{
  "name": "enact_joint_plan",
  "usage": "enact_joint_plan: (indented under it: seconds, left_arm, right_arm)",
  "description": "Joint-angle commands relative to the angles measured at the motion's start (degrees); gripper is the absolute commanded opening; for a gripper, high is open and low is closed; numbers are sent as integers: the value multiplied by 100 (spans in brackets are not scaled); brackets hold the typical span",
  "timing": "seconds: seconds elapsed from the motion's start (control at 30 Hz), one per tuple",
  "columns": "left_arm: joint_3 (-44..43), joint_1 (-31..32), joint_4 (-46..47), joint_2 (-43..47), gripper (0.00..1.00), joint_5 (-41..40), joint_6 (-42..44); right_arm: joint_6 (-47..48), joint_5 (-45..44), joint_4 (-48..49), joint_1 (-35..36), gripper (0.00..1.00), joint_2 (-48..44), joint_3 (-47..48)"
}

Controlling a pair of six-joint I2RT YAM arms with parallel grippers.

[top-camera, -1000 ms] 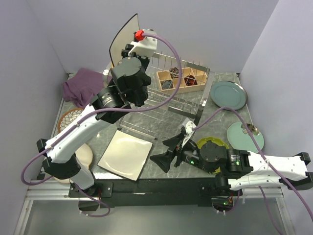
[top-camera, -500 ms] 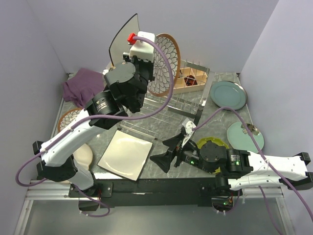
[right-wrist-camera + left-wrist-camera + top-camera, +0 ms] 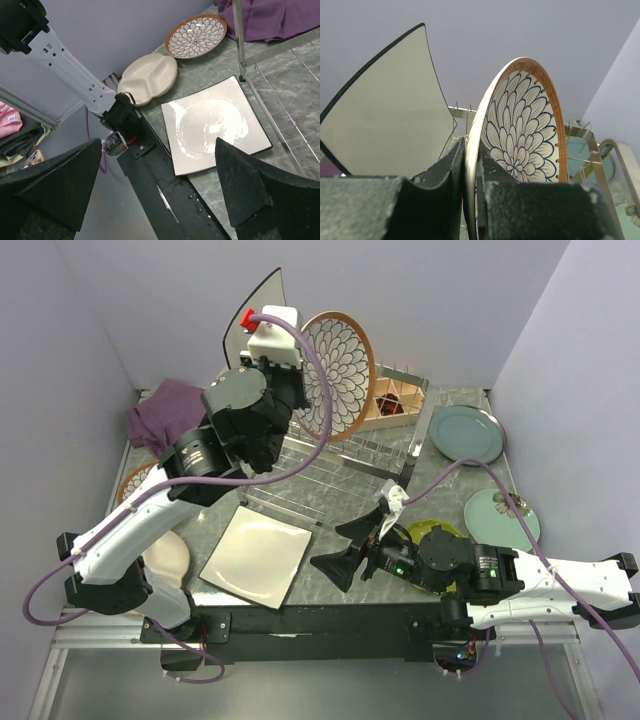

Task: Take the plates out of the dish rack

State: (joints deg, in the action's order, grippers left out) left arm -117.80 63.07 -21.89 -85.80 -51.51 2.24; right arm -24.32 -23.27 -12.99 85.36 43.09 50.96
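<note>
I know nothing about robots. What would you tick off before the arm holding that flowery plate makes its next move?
1. Left gripper shut on the rim of the patterned plate: ok.
2. Plate's lower edge clear of the dish rack tines: ok, the plate is held up above them.
3. Gap to the upright square plate beside it: ok, they are apart in the left wrist view.
4. Right gripper open, near the front edge, away from the held plate: ok.
</note>
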Motion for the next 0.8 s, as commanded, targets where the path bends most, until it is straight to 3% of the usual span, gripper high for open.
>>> enact_joint_plan:
  seconds: [0.0, 0.33, 0.77]
  left_arm:
    - [-516, -14, 467, 660, 1, 176, -715]
    - [-411, -14, 177, 1494, 1, -667, -795]
    - [625, -14, 316, 2822, 1, -1475, -901]
  right_arm:
    - [76, 6, 245, 33, 100, -47, 46]
    - [-3, 129, 280, 33, 100, -11, 37]
    - [-21, 165, 324, 42, 100, 121, 37]
